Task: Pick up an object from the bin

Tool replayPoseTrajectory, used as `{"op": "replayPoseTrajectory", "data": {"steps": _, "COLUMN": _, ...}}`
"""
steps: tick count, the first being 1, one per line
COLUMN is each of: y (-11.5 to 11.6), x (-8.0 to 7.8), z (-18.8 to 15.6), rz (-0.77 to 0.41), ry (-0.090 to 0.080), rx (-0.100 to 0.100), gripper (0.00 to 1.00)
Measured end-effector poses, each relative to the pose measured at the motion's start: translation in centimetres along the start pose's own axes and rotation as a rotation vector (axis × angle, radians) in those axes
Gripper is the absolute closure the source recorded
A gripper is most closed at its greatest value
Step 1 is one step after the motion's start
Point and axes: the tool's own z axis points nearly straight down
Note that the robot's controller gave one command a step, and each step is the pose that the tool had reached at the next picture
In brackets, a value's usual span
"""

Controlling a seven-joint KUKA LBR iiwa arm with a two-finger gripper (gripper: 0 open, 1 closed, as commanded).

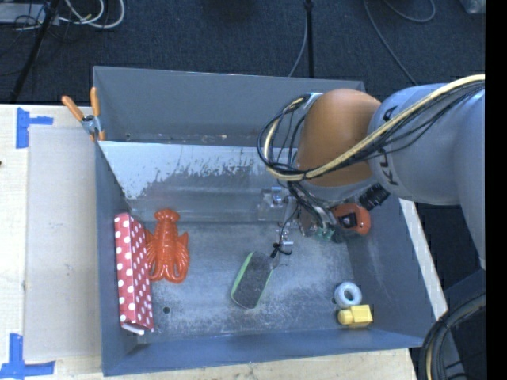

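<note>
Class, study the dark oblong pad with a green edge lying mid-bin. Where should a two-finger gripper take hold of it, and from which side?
I would grip the dark oblong pad across its narrow middle, coming straight down from above and closing on its two long edges. It lies flat and slanted on the bin floor, with bare floor along both long sides.

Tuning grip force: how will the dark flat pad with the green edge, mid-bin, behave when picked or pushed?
The pad looks like a thin sponge: probably light and squashy. It lies flat on the bin floor, so a push should slide it, not roll it. The hand sits over its upper end; lifted there, it may droop.
</note>
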Motion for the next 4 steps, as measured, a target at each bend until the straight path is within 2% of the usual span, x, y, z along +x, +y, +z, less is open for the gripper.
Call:
{"op": "replayPoseTrajectory", "data": {"steps": 1, "y": 0.0, "x": -0.1, "z": -0.5, "rz": 0.0, "ry": -0.007, "rx": 0.0, "gripper": 0.0}}
{"op": "replayPoseTrajectory", "data": {"steps": 2, "y": -0.2, "x": 2.0, "z": 2.9, "rz": 0.053, "ry": -0.009, "rx": -0.001, "gripper": 0.0}}
{"op": "replayPoseTrajectory", "data": {"steps": 3, "y": -0.7, "x": 5.7, "z": 5.7, "rz": 0.09, "ry": -0.003, "rx": -0.001, "gripper": 0.0}}
{"op": "replayPoseTrajectory", "data": {"steps": 4, "y": 1.1, "x": 2.7, "z": 6.0, "rz": 0.271, "ry": -0.012, "rx": -0.002, "gripper": 1.0}}
